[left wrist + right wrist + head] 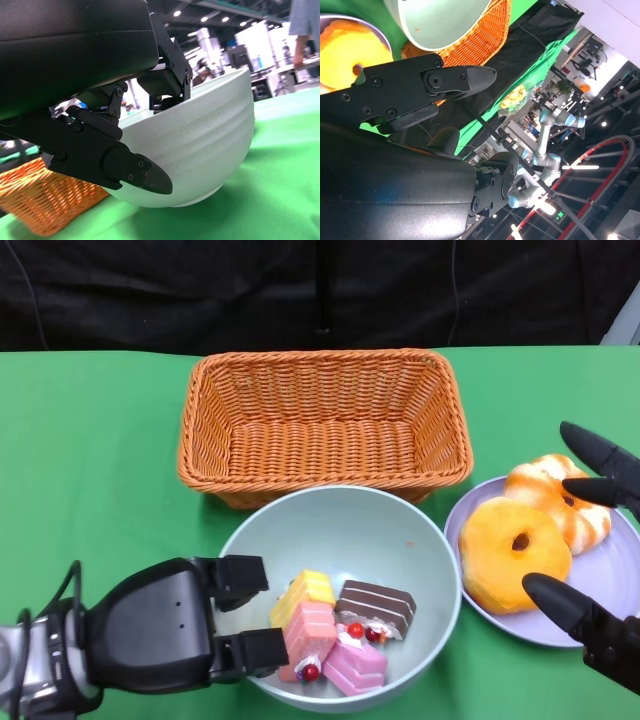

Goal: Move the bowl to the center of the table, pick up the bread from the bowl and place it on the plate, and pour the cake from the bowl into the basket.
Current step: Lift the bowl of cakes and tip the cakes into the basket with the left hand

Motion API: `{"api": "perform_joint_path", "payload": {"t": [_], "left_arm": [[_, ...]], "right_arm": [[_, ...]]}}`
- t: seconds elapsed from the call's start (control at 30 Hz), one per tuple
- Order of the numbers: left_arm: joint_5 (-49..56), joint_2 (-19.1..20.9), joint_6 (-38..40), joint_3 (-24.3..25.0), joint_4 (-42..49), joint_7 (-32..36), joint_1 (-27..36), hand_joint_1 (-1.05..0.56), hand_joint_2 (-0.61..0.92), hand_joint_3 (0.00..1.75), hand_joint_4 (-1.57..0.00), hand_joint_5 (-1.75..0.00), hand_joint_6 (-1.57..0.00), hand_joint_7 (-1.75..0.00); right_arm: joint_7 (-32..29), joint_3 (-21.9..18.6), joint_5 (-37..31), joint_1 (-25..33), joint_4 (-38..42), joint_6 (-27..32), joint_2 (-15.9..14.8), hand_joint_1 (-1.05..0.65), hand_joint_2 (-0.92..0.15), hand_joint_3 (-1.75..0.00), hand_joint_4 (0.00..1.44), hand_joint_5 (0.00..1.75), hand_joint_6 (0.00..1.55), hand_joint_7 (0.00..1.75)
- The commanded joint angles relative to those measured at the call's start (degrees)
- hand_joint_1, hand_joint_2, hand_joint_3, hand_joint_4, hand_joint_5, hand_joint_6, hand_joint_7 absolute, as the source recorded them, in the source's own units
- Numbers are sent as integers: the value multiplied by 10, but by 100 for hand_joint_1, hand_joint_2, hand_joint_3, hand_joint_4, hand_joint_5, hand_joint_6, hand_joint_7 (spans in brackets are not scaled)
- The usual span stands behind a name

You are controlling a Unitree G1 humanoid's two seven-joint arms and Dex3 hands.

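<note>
1. The bowl (400,540) sits on the green table (90,460), just in front of the basket (322,420) and just beside the plate (610,590). It holds several small cake pieces (335,635), while two pieces of bread (512,550) already lie on the plate. The step in hand looks like the pour.

2. The left hand (175,625) is at the bowl's near-left rim. In the left wrist view one finger hooks over the rim to the inside and another lies against the outer wall, so it grips the bowl. A firm pinch matters here, because the wall is smooth and rounded and could slip as it tips.

3. The right hand (590,540) hovers over the plate with its fingers apart, one on each side of the bread, and holds nothing. It is best kept clear of the bowl's path, or brought to steady the far rim.

4. To pour well, lift the bowl enough for its rim to clear the basket's front edge, since the two nearly touch now.

5. Carry the bowl over the middle of the basket before tilting, so no cake drops onto the table.

6. Tip away from the robot and slowly; the cake pieces lie at the near side of the bowl and will probably slide together across its floor.

7. Watch the plate: swinging the bowl rightward could knock it.
</note>
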Motion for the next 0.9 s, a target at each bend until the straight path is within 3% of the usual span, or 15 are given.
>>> {"api": "perform_joint_path", "payload": {"t": [0.03,0.1,0.17,0.3,0.4,0.53,0.57,0.6,0.67,0.77,0.83,0.9], "left_arm": [[-21,15,-7,26,-25,-20,12,-30,90,3,-95,-175,-78,-161],[-35,30,-14,48,-44,-27,27,-30,90,3,-94,-175,-78,-160],[-52,47,-24,74,-67,-37,45,-29,92,4,-93,-175,-76,-162],[-66,50,-31,109,-88,-43,63,-29,92,4,-93,-175,-76,-163],[-88,50,-32,148,-105,-41,78,-25,92,10,-97,-175,-72,-173],[-124,43,-50,181,-114,-72,88,-21,84,9,-100,-175,-70,-175],[-145,35,-56,190,-116,-84,90,-19,80,19,-101,-175,-71,-175],[-161,29,-62,199,-117,-94,92,-18,53,74,-102,-175,-73,-175],[-201,17,-76,217,-118,-121,92,-16,23,136,-104,-175,-75,-175],[-235,2,-93,237,-116,-156,90,-16,13,157,-104,-175,-75,-175],[-270,-12,-111,249,-106,-180,88,-16,13,160,-104,-175,-75,-175],[-312,-28,-129,261,-94,-207,84,-16,16,164,-104,-175,-78,-175]], "right_arm": [[-9,-4,8,6,5,-15,2,-40,-90,-34,0,107,0,62],[-3,-3,5,6,5,-16,-2,-40,-89,-34,0,107,0,62],[3,-2,0,6,5,-15,-7,-38,-87,-37,0,113,0,76],[13,2,-4,9,8,-9,-12,-38,-86,-39,0,115,0,80],[28,14,-9,13,16,7,-15,-30,-80,-45,11,125,11,93],[29,23,-13,9,34,6,-14,-24,-72,-58,22,130,24,95],[32,30,-9,10,41,8,-12,-23,-71,-60,24,131,27,96],[34,36,-6,11,47,11,-11,-20,-70,-63,26,135,32,98],[34,51,2,12,66,7,-8,-13,-62,-77,31,142,40,105],[31,59,15,12,82,-3,-6,-5,-52,-95,38,147,47,112],[27,64,25,13,92,-13,-3,-3,-49,-101,41,148,49,113],[17,70,33,13,105,-33,3,4,-37,-124,53,151,58,119]]}}
